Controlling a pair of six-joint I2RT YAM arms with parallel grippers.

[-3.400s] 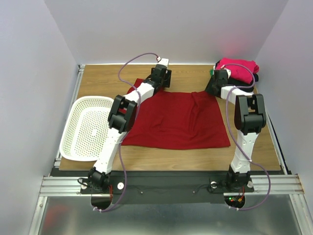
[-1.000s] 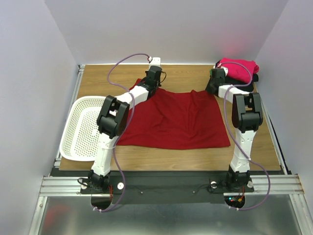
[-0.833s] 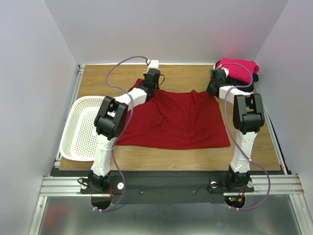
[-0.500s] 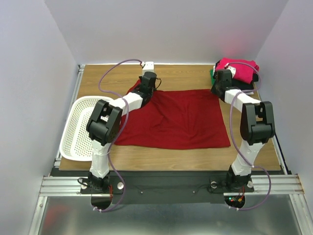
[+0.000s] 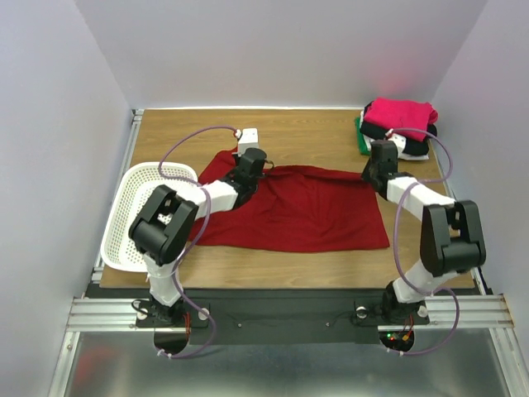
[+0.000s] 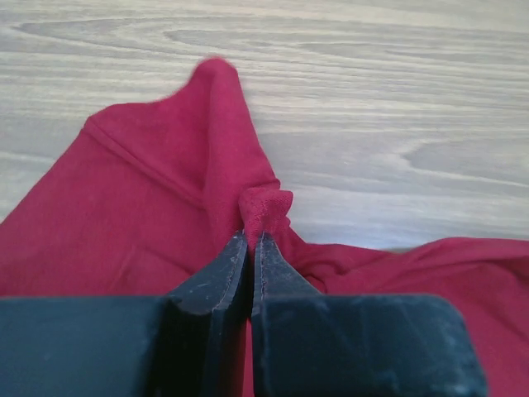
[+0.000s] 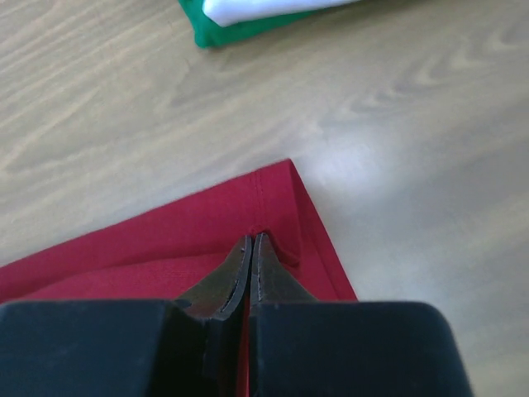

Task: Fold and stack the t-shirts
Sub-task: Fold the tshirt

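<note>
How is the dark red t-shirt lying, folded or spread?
Spread, not yet folded: dark red t-shirt lies mostly flat; left gripper and right gripper pinch its far edge.

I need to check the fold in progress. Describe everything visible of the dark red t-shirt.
The dark red t-shirt is plain soft cloth, spread mostly flat and lightly wrinkled across the middle of the wooden table. Its near edge lies straight. Its far edge is held at two spots: the left gripper is shut on a bunched tuft beside a sleeve that sticks out far left, and the right gripper is shut on the stitched hem at the far right corner.
</note>
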